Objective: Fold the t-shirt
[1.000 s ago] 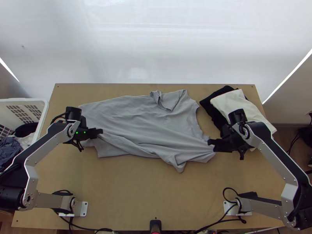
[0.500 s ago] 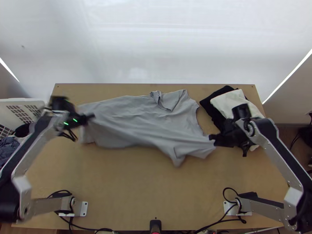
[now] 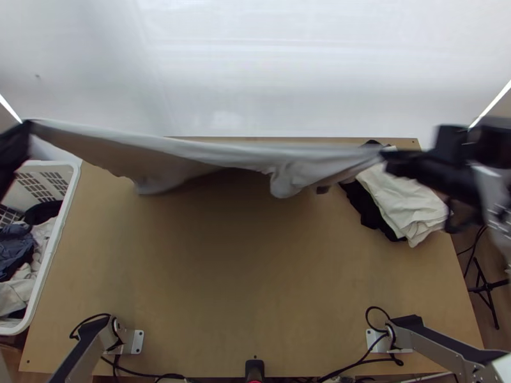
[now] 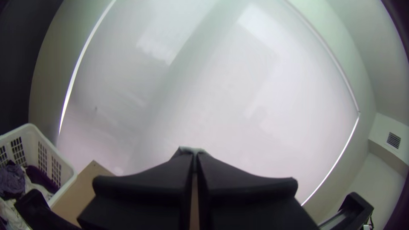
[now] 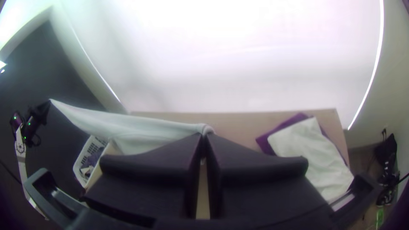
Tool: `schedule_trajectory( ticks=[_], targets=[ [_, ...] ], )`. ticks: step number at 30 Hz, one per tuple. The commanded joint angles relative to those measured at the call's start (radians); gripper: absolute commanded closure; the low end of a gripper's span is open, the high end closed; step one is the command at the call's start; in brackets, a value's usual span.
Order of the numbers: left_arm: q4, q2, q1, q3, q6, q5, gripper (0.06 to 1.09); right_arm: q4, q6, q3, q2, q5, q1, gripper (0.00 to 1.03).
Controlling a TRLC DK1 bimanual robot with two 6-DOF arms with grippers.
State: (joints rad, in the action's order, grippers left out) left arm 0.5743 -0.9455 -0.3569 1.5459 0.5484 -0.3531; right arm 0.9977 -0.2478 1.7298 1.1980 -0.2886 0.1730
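The grey t-shirt [image 3: 211, 150] is stretched in the air between the two grippers, above the far side of the desk [image 3: 255, 300], opposite the edge where the arms' bases stand. Its upper line is pulled nearly straight; below this the fabric hangs in loose folds, with one bunched part nearer to the right gripper [image 3: 384, 154]. I cannot tell if the lowest folds touch the desk.

The left gripper [image 3: 30, 126] appears outward of the far left corner; its fingers are closed together with a pinch of the t-shirt between the tips. The right gripper's fingers also clench a piece of it, near the far right corner. Which parts of the garment they grasp, I cannot tell.

Beside the left edge there is a white basket [image 3: 52, 252] with clothes [image 3: 16, 246] inside. Near the right edge lies a folded white cloth [image 3: 409, 204] upon a black one [image 3: 377, 216].
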Motion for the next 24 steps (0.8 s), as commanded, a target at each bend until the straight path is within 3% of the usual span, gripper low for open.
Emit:
schedule_trajectory(
  ticks=[1, 7, 13, 24],
  targets=[
    [-0.045, 0.234, -0.051, 0.029, 0.058, -0.038, 1.05, -0.082, -0.001, 0.249, -0.113, 0.011, -0.030, 1.00],
    [-0.045, 0.416, 0.009, -0.003, 0.117, -0.047, 1.05, -0.097, 0.008, 0.264, -0.304, 0.037, -0.086, 1.00],
    [0.013, 0.571, 0.073, -0.044, 0.130, -0.047, 1.05, 0.048, 0.061, 0.300, -0.434, 0.046, -0.133, 1.00],
    [0.053, 0.603, 0.093, -0.063, 0.130, -0.049, 1.05, 0.096, 0.087, 0.195, -0.538, 0.081, -0.122, 1.00]
  ],
)
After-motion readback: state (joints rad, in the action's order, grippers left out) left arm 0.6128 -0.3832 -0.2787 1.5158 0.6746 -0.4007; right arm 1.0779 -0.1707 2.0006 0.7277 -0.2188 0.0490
